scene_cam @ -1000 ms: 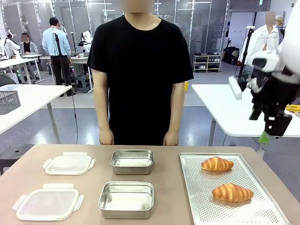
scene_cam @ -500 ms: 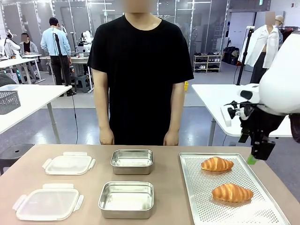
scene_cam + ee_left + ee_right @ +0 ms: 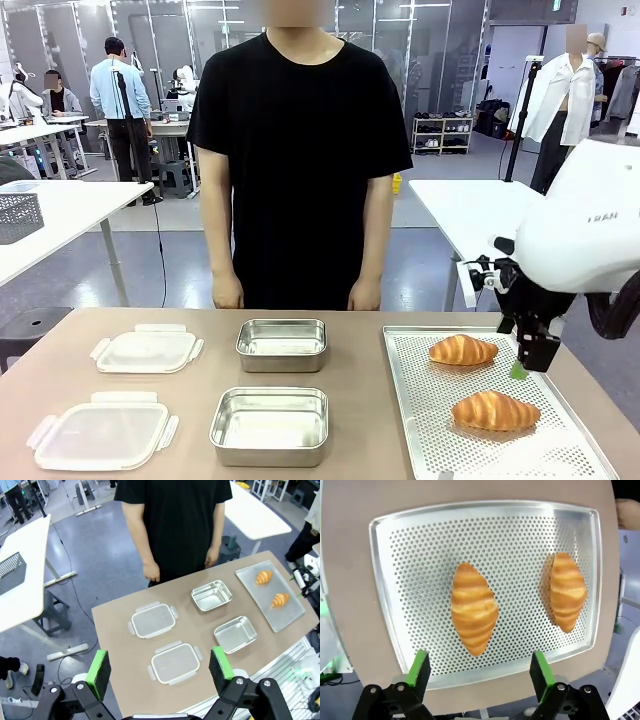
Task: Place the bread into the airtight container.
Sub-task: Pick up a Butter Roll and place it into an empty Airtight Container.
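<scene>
Golden, flaky-looking bread is what you are after: two crescent loaves lie apart on the perforated tray point(image 3: 420, 400) at the right end of the surface point(image 3: 360, 400), the far loaf point(image 3: 462, 349) and the near loaf point(image 3: 495, 410), neither yet in a container. The jaws of the right arm point(image 3: 585, 245) hang over the tray's right side, spread as wide as they go and holding nothing. In the right wrist view one loaf point(image 3: 472, 607) sits roughly between the green pads point(image 3: 420, 667); you cannot be sure from here which of the two it is.

Expect it to be very light and soft, with a thin crust that dents or flakes under pressure. Take hold across the thick ridged middle, not the tapered tips, which would likely crumble or let the loaf swing. Close only until it stops slipping. The glazed crust may be slick, and the flat tray offers nothing to brace against, so a pad touching early could push the loaf aside: centre first.

Both steel containers, far point(image 3: 282, 362) and near point(image 3: 269, 455), stand open mid-surface, their clear lids point(image 3: 147, 350) to the left. On the left arm point(image 3: 260, 700) the jaws are wide apart and empty, high above the surface
</scene>
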You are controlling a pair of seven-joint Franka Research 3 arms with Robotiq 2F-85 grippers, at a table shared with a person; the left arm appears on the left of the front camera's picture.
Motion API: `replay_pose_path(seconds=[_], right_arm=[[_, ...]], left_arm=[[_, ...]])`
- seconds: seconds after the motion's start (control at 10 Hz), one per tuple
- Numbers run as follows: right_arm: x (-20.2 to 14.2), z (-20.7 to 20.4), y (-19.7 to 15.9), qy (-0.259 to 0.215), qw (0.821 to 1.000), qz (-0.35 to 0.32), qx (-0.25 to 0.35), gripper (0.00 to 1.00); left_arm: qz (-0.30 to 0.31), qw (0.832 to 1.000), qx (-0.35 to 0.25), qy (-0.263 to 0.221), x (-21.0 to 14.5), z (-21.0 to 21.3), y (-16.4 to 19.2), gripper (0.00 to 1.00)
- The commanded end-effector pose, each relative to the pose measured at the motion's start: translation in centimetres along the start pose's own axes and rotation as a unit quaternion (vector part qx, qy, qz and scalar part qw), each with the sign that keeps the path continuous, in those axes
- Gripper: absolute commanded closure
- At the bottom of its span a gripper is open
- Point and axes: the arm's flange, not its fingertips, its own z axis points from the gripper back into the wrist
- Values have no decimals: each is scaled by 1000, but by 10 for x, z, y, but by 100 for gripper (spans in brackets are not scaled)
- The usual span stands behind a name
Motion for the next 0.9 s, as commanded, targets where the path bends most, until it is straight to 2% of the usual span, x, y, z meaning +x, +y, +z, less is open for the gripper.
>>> replay_pose_path(seconds=[0.0, 0.1, 0.4, 0.8], right_arm=[[-6, -21, -3, -4, 1000, 7, -6, 0], [-9, -34, -4, 18, 999, 18, -28, 0], [-11, -55, 0, 11, 1000, 1, 9, 0], [-5, -91, -2, 22, 1000, -4, 14, 0]], left_arm=[[-1, 1000, -1, -1, 0, 2, 0, 0], [-1, 1000, -1, -1, 0, 2, 0, 0], [-1, 1000, -1, -1, 0, 2, 0, 0], [-1, 1000, -1, -1, 0, 2, 0, 0]])
